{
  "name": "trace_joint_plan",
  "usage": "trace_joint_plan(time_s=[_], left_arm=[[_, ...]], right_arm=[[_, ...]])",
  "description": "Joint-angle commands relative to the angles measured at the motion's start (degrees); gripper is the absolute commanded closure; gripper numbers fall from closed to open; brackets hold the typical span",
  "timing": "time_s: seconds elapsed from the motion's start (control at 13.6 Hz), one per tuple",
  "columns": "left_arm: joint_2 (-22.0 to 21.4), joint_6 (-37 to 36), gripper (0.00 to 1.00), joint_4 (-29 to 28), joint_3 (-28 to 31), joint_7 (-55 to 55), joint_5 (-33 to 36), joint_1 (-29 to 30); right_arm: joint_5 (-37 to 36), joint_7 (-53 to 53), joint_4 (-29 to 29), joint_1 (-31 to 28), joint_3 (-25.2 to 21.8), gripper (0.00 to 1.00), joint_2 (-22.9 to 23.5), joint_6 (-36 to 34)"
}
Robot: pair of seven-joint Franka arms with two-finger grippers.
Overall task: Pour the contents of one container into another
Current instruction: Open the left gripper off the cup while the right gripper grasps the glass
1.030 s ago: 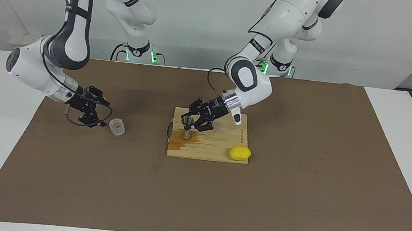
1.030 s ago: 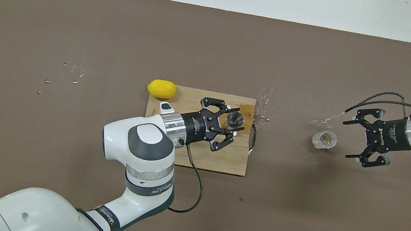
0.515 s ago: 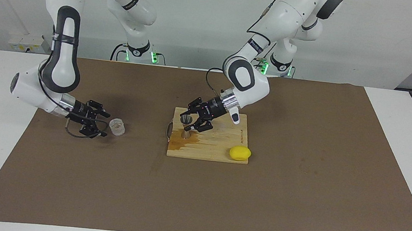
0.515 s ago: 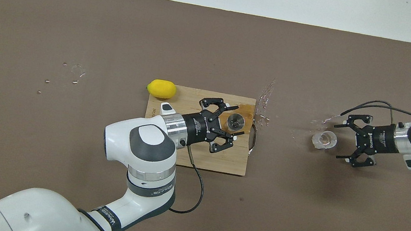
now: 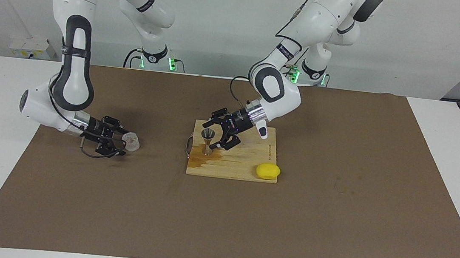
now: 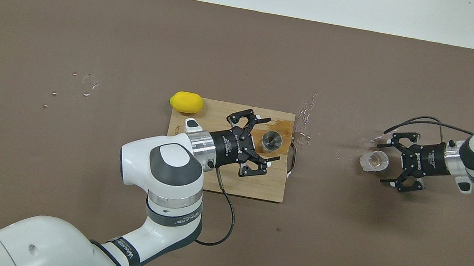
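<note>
- Right gripper [image 5: 122, 142] low on mat, fingers spread wide around glass cup [image 5: 131, 141], not clamped.
- Left gripper [image 5: 215, 135] spread wide beside jigger [image 5: 207, 142], upright on cutting board [image 5: 247, 165].

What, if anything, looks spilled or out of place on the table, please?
A brown wet stain spreads on the cutting board around the jigger, and droplets glisten on the brown mat between board and glass cup.

"FRANKA" lettering on the left arm's black wrist band [image 6: 125, 250] (upside down)
</note>
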Motion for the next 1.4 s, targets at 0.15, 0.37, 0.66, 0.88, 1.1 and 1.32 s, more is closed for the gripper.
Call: trace_joint_plan(time_s=[0.15, 0.37, 0.66, 0.88, 1.1, 1.32], left_arm=[[0.18, 1.4, 0.0, 1.18, 0.77, 1.4, -1.78, -1.66], [-1.66, 1.49, 0.0, 1.01, 0.51, 1.31, -2.05, -1.75], [-5.26, 2.72, 0.0, 0.83, 0.42, 0.26, -1.96, -1.23], [-9.3, 5.35, 0.0, 0.74, 0.68, 0.26, -1.17, 1.41], [-10.9, 11.05, 0.0, 1.52, 1.12, 0.43, 4.77, 5.53], [-11.25, 13.18, 0.0, 3.55, 1.03, 0.43, 19.25, 10.8]], right_arm=[[1.26, -1.5, -0.98, -0.16, 0.18, 0.04, -0.78, 0.08], [1.34, -1.59, -1.06, 0.1, 0.09, 0.09, -0.78, 0.08], [2.04, -1.5, -0.98, 0.1, 0.18, 0.18, -0.78, -0.1], [2.93, -1.51, -0.98, 0.1, 0.18, 0.22, -0.87, -0.62], [3.28, -1.51, -1.06, 0.1, 0.18, 0.24, -0.87, -0.62], [4.85, -1.5, -0.98, -0.07, 0.09, 0.37, -0.96, -0.71]])
